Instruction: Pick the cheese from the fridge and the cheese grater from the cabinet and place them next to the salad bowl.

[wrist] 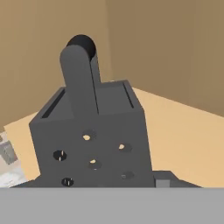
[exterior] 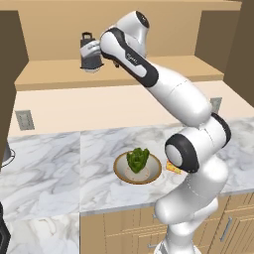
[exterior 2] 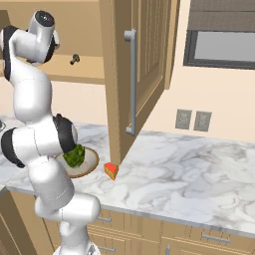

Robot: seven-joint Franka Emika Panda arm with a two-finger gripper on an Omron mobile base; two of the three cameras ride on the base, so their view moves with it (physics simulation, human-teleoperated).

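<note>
Left base view: marble counter point(exterior: 49, 168), tan wall, cabinet point(exterior: 59, 74) shelf above; salad bowl point(exterior: 138, 167) mid-counter, cheese point(exterior: 173, 168) just to its right; gripper point(exterior: 91, 60) at cheese grater point(exterior: 89, 52) on the shelf. Right base view: open cabinet door point(exterior 2: 134, 74) overhangs the counter; cheese just beside the door's lower edge. Hand view: grater close, upright on the shelf; jaws apparently clasping its body.

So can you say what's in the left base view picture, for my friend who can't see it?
A white robot arm reaches up to a light tan wooden cabinet shelf, its gripper around a dark grey metal box grater. Below, on the white marble counter, sits a shallow tan salad bowl holding green lettuce, with a small yellow-orange cheese wedge beside it.
</note>
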